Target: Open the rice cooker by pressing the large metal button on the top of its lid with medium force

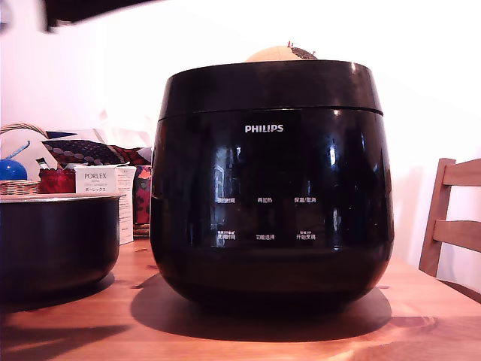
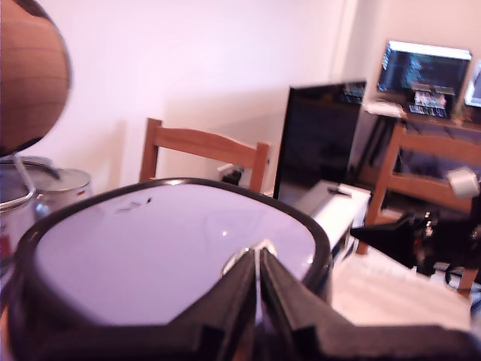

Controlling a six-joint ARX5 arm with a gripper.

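Cooker and arm do not yet meet at the button in this moment. We see the rice cooker (image 1: 272, 184), large, glossy and black with white PHILIPS lettering and small white labels on its front, standing in the middle of a wooden table (image 1: 421, 316) and filling most of the exterior view. Its lid (image 1: 270, 86) is down and closed, the seam running level around the body. At the exterior view's left sits a smaller matte black pot (image 1: 56, 244) with a pale rim, well apart from the cooker, with boxes and a basket behind it; a wooden chair (image 1: 451, 218) stands at the exterior view's right. From the wrist view we look across the lid's shiny top, which reflects the pale wall. Our gripper (image 2: 258, 259) has its two dark fingers (image 2: 225, 297) pressed together into a narrow point, holding nothing, and the tips line up with, but are still short of, a small metallic patch that we judge to be the release button. We think the fingers are closed so that they act as one stiff probe for pushing. The lid has not sprung, so the press seems not yet begun
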